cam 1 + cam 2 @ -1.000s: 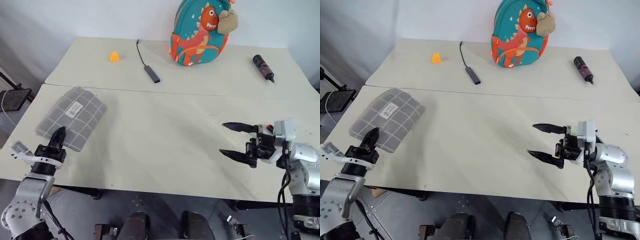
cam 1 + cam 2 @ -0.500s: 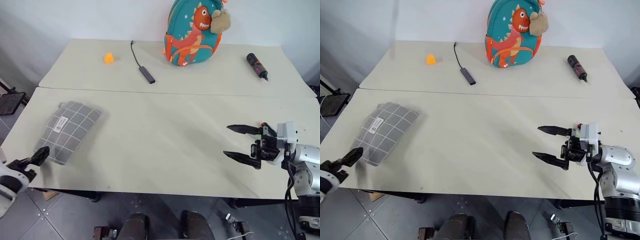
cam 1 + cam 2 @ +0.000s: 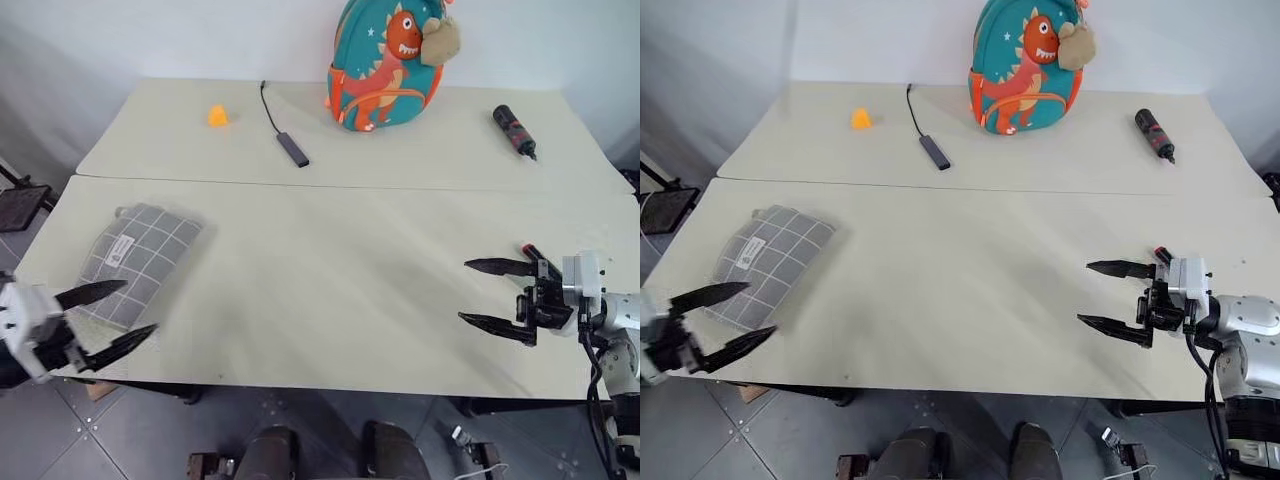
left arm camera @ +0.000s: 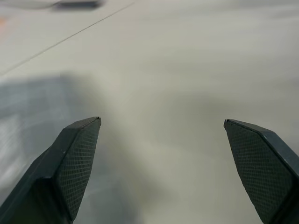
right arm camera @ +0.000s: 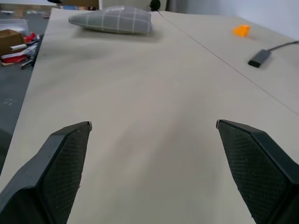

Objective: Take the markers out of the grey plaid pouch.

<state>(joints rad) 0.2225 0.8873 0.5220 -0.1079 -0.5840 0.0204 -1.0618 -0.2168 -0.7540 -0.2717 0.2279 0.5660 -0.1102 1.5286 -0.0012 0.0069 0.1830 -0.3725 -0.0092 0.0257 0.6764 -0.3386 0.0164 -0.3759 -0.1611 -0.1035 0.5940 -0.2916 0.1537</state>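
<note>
Pale beige tabletop (image 3: 330,270) runs across the whole scene, with the grey plaid pouch (image 3: 137,249) lying flat and zipped near its left front corner, just ahead of the left gripper (image 3: 108,318), whose fingers stand wide apart and empty, their tips at the pouch's near edge. Far across the bare surface, the right gripper (image 3: 495,295) hovers with its fingers spread just as wide, pointing toward the pouch and holding nothing. Only one marker is out, just behind the right gripper, so the task looks to be at an early step; the next move likely calls for pinning the pouch and finding its zip pull.
</note>
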